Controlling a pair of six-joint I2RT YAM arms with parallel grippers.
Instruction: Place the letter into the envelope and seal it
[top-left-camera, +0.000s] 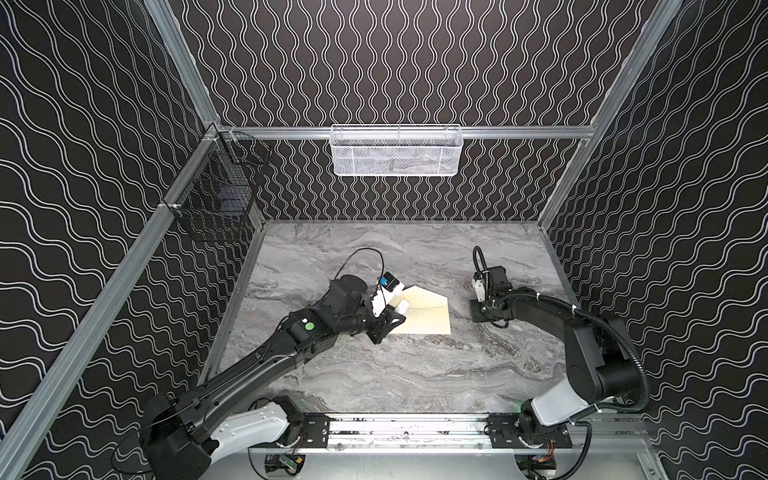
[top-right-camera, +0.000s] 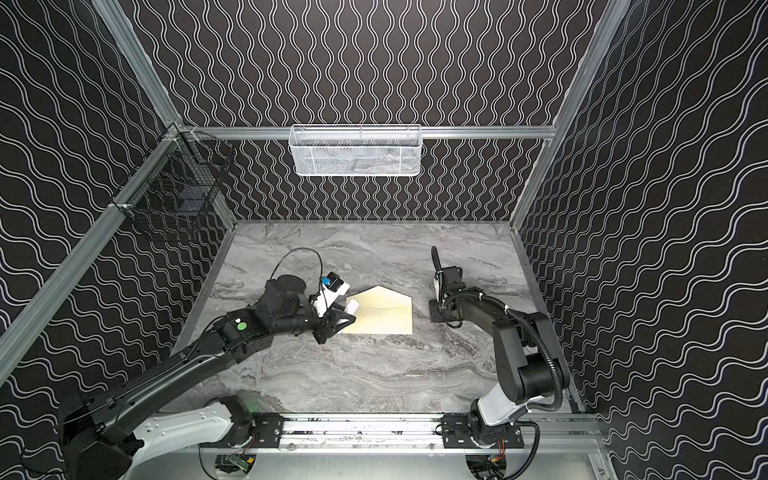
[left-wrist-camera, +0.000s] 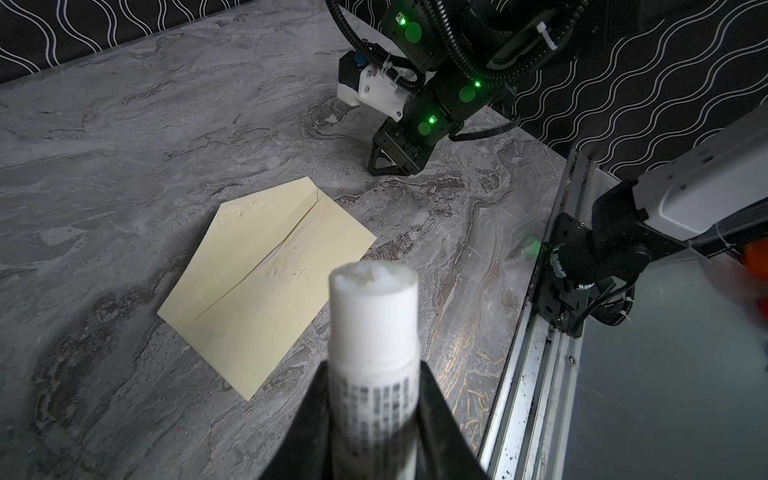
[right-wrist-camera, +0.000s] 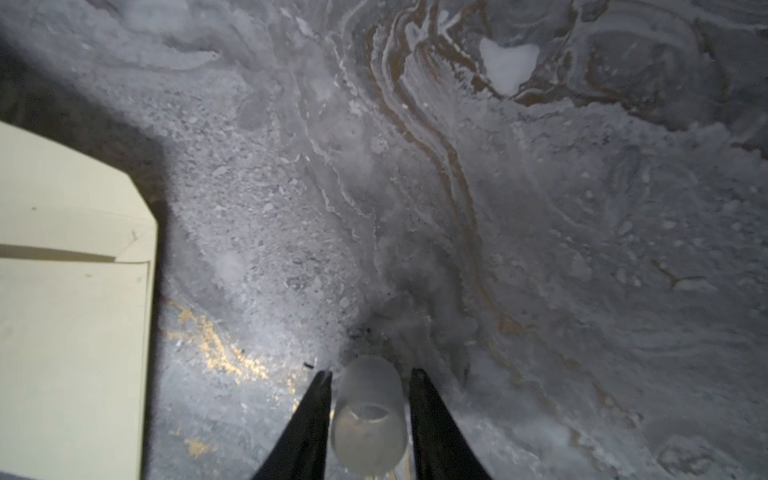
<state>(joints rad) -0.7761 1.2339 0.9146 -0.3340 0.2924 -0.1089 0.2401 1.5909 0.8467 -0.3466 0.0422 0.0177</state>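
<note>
The cream envelope (top-left-camera: 426, 313) (top-right-camera: 384, 311) lies flat mid-table, its pointed flap open toward the back wall. Pale smears show on the flap and near the mouth in the left wrist view (left-wrist-camera: 266, 282). No letter is visible in any view. My left gripper (top-left-camera: 390, 321) (top-right-camera: 345, 318) (left-wrist-camera: 374, 368) hovers at the envelope's left edge, shut on a white glue stick (left-wrist-camera: 374, 316) with its tip bare. My right gripper (top-left-camera: 482, 316) (top-right-camera: 439, 313) (right-wrist-camera: 370, 374) points down at the table right of the envelope. Its fingers stand apart around a translucent cap (right-wrist-camera: 370, 411), a small gap on each side.
A white mesh basket (top-left-camera: 395, 149) hangs on the back rail and a black wire basket (top-left-camera: 220, 195) on the left rail. Patterned walls close in three sides. A metal rail (top-left-camera: 407, 428) carrying both arm bases runs along the front edge.
</note>
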